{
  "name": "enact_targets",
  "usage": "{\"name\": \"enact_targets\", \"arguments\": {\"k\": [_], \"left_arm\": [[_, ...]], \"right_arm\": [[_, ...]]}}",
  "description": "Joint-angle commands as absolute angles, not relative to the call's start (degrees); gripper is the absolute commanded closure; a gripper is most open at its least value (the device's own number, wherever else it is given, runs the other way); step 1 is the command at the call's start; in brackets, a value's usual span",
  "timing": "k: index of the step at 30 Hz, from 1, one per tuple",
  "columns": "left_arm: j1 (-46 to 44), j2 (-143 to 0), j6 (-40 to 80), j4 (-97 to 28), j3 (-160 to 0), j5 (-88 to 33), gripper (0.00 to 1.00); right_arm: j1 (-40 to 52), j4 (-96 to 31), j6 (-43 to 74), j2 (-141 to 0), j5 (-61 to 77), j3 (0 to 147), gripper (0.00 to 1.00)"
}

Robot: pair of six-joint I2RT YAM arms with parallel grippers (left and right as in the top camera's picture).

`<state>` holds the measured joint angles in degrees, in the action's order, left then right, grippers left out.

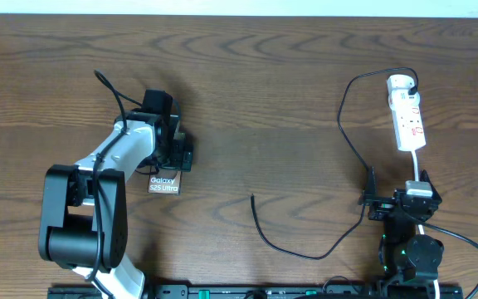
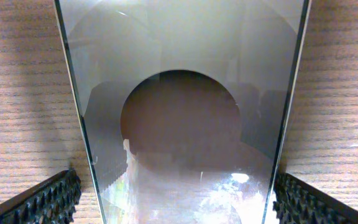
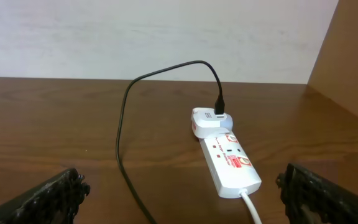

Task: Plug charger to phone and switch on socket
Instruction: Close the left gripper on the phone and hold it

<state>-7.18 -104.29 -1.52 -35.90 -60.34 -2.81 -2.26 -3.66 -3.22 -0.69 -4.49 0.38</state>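
We show left gripper (image 2: 178, 194) wide astride phone (image 2: 179, 68), right gripper (image 3: 179, 194) wide, empty; charger (image 1: 299, 251) lies loose (lower centre); plugging, socket (image 1: 408, 121) switching apparently remain.

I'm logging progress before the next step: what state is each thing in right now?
phone: lying flat, screen up, nothing plugged in.
charger cable: one end in the white adapter, free tip lying loose, apart from the phone.
white adapter: seated in the power strip.
power strip: switch position unreadable.
left pincer: open, straddling the phone.
right pincer: open, empty.
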Motion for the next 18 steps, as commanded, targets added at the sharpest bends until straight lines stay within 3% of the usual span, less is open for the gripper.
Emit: {"name": "enact_targets", "arguments": {"k": [1,18], "left_arm": [[-7.1,-104.5,-1.7,-35.9,-59.1,-2.1,0.02],[-7.1,-104.5,-1.7,-34.5,-56.1,-2.5,0.02]], "right_arm": [[-1.8,-3.9,-3.7,-0.4,-4.4,0.3,0.01],[-1.8,-3.9,-3.7,-0.4,-4.4,0.3,0.01]]}}
